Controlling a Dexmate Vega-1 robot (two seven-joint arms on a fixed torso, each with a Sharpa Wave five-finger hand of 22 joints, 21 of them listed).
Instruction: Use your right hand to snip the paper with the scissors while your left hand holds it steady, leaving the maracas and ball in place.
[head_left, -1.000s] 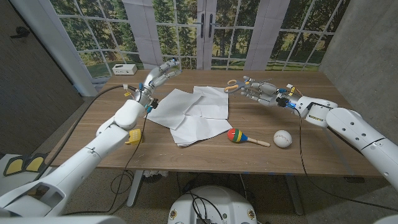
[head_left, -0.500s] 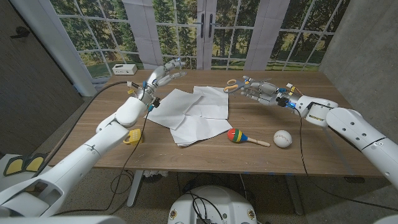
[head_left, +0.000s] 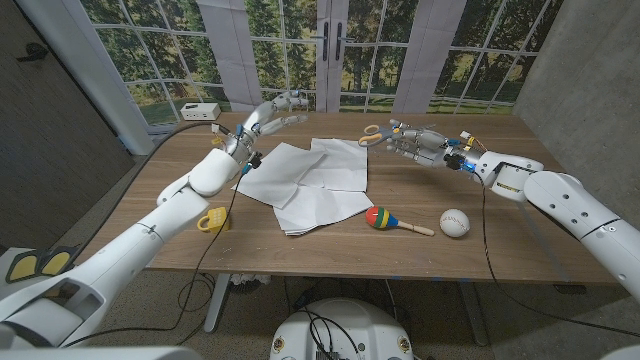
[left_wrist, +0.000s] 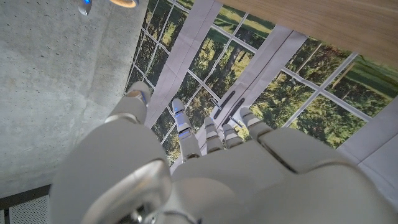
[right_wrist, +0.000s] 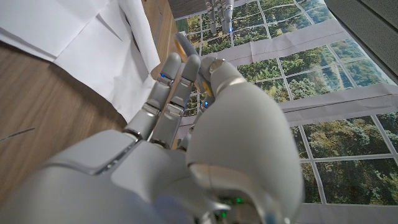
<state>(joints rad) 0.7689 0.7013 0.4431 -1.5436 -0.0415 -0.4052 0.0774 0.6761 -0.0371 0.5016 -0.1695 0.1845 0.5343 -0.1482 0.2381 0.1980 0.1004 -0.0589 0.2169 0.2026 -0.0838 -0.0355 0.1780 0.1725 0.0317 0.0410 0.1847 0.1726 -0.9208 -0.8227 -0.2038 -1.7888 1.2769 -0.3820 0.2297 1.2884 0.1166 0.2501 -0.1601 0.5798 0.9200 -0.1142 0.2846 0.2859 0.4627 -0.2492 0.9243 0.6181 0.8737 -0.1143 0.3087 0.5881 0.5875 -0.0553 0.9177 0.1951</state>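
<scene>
Several white paper sheets lie overlapped on the middle of the wooden table; they also show in the right wrist view. My left hand hovers above the paper's far left corner, fingers spread and holding nothing. My right hand is at the far right of the paper and holds the yellow-handled scissors, whose handles stick out toward the paper. An orange bit of the scissors shows between its thumb and fingers. The striped maraca and white ball lie near the front right.
A small yellow object sits near the table's left edge beside my left arm. A white box stands at the far left corner. Windows and a door are behind the table.
My left hand has reached further away and to the right, its fingers still spread. My right hand with the scissors has edged slightly away from me.
</scene>
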